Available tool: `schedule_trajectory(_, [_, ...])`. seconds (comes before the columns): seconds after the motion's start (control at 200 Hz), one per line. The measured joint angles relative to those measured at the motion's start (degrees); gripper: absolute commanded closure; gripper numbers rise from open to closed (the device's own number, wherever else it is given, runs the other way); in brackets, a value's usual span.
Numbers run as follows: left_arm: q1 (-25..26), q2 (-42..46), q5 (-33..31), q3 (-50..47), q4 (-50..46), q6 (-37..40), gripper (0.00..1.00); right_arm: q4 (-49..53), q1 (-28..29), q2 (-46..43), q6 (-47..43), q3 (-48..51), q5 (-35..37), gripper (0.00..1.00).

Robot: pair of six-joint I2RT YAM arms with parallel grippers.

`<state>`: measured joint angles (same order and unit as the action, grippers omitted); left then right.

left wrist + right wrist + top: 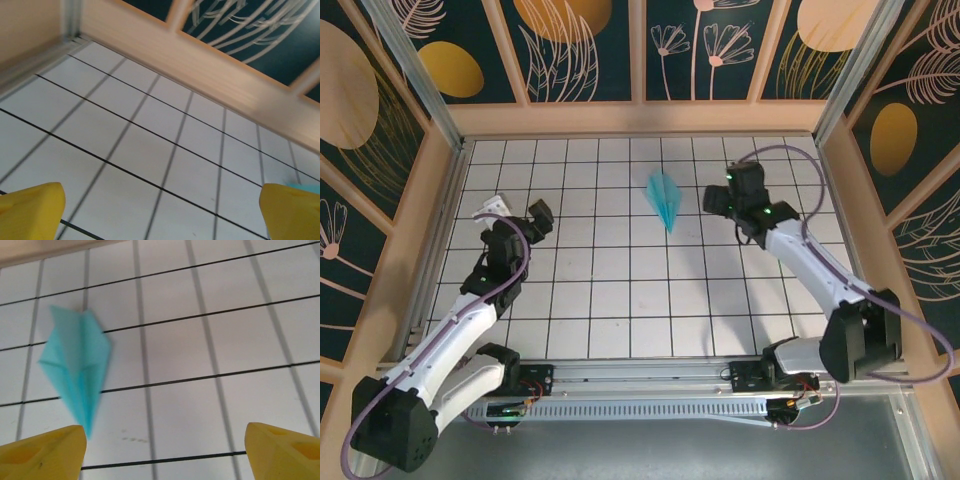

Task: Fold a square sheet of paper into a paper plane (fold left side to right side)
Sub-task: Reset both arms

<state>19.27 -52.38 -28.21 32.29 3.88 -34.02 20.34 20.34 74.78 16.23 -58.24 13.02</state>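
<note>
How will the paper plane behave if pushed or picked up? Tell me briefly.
The paper plane is thin folded paper, so it is probably very light and floppy away from its creases. Lying on the tiled table, it would likely slide or spin when pushed. A hard pinch could crush its folds.

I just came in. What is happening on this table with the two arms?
The paper plane looks already folded and lies by itself on the gridded table, toward the far side. The right tool hangs just right of it, jaws open, nothing between them. The left tool is open too, over tiles on the left side, away from the plane.
</note>
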Motion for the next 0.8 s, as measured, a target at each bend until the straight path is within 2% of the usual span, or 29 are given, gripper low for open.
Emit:
schedule_trajectory(0.21, [-2.82, -0.57, -5.46, -2.34, 4.94, 5.18, 0.01, -8.96, -9.68, -8.02, -3.74, 11.69, 0.46, 0.01])
schedule_trajectory(0.435, [-5.18, -6.19, -10.16, -6.43, 14.34, 11.96, 0.01, -26.82, -19.19, -13.7, -5.95, 27.23, -0.72, 0.01])
schedule_trajectory(0.626, [-6.99, -13.86, -10.16, -8.0, 23.41, 18.18, 0.01, -42.05, -24.57, -10.64, -7.39, 36.74, -4.35, 0.01])
schedule_trajectory(0.801, [-7.34, -19.43, -6.14, -10.45, 33.09, 24.94, 0.01, -57.0, -26.27, -5.25, -7.93, 42.23, -7.91, 0.01])
